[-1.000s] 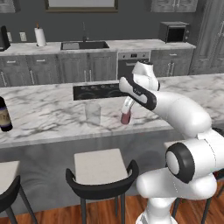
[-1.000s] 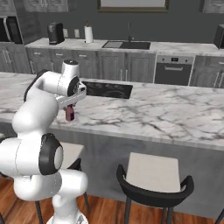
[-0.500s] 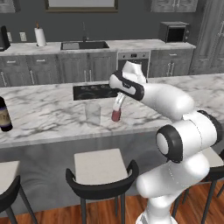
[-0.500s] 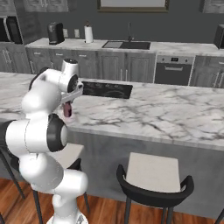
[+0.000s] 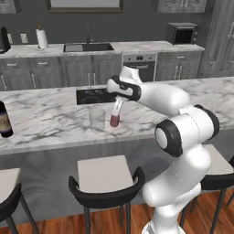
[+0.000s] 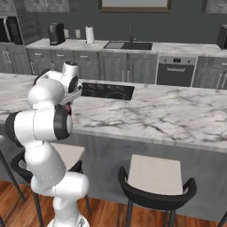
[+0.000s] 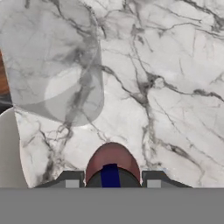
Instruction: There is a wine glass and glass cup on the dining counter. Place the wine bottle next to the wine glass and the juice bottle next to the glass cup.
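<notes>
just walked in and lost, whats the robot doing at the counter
The arm holds the small juice bottle in its claw, shut on it, low over the marble counter right beside the clear glass cup. In the hand view the cup sits just ahead of the bottle. The wine bottle stands far off at the counter's left end.

no readable text anywhere, wine bottle [image 5: 5,121] label too blurred to read

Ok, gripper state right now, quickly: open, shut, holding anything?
Gripper: shut on the juice bottle, held over the dining counter beside the glass cup.
</notes>
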Available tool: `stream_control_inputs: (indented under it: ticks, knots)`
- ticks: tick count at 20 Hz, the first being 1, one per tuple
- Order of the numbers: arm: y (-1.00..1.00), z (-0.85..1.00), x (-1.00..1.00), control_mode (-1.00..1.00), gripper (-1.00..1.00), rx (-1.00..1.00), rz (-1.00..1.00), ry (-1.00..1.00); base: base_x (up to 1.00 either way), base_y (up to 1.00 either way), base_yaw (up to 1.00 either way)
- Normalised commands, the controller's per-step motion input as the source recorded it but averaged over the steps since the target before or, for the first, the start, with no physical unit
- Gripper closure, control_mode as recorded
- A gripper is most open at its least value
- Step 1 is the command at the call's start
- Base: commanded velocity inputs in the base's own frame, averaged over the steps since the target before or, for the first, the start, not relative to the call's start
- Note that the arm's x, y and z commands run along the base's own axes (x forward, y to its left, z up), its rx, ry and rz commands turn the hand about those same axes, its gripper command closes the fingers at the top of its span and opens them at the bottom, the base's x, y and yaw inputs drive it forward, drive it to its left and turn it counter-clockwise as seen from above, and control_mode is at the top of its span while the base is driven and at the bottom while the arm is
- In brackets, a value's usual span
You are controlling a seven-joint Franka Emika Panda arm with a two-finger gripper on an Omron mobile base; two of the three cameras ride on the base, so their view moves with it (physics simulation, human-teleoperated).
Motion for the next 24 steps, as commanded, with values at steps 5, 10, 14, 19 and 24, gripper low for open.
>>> stream_control_inputs:
  ticks: [5,10,14,19,24]
  knots:
    - [0.13,-0.19,0.19,-1.0,1.0,0.0,0.11,0.0,0.0,0.0,0.0]
    - [0.11,-0.19,0.13,-1.0,1.0,0.0,0.11,0.0,0.0,0.0,0.0]
    - [0.15,-0.21,0.06,-1.0,1.0,0.0,0.05,0.0,0.0,0.0,0.0]
    - [0.16,-0.25,0.0,-1.0,1.0,0.0,0.02,0.0,0.0,0.0,0.0]
    - [0.22,-0.27,-0.01,-1.0,1.0,0.0,0.0,0.0,0.0,0.0,0.0]
